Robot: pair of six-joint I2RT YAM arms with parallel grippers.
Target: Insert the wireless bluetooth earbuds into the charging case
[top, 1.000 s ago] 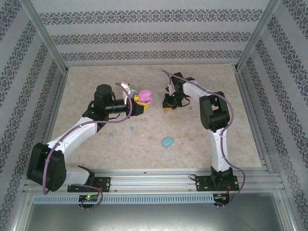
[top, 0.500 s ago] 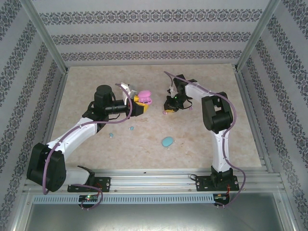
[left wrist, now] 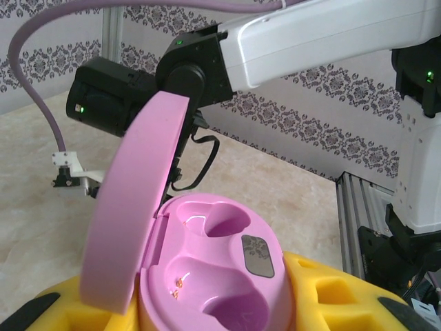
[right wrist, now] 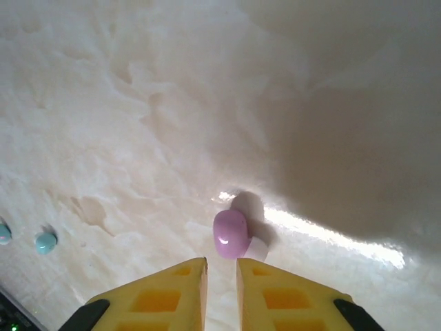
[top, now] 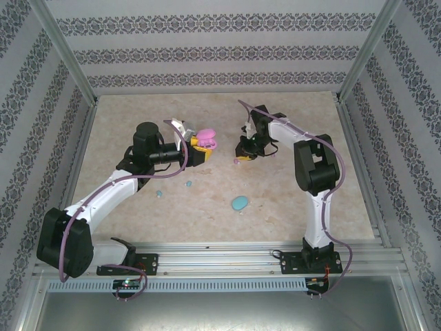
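My left gripper [top: 200, 146] is shut on the open pink charging case [top: 207, 138], held above the table left of centre. In the left wrist view the case [left wrist: 213, 269] sits between yellow fingers [left wrist: 324, 289], lid up, both wells empty. My right gripper [top: 242, 153] points down at the table, its jaws a narrow gap apart with nothing between them. One pink earbud [right wrist: 231, 233] lies on the table just beyond the right gripper [right wrist: 222, 265]. Two light-blue earbuds [top: 159, 194] [top: 187, 183] lie on the table in front of the left arm.
A shut light-blue oval case [top: 240, 203] rests on the table nearer the front, between the arms. Both light-blue earbuds also show at the left edge of the right wrist view [right wrist: 46, 241]. Patterned walls and metal posts enclose the table [top: 289, 207].
The right arm's elbow has swung a little to the right and its wrist has shifted slightly back. Its jaws have parted a little. The left arm and the pink case have stayed put.
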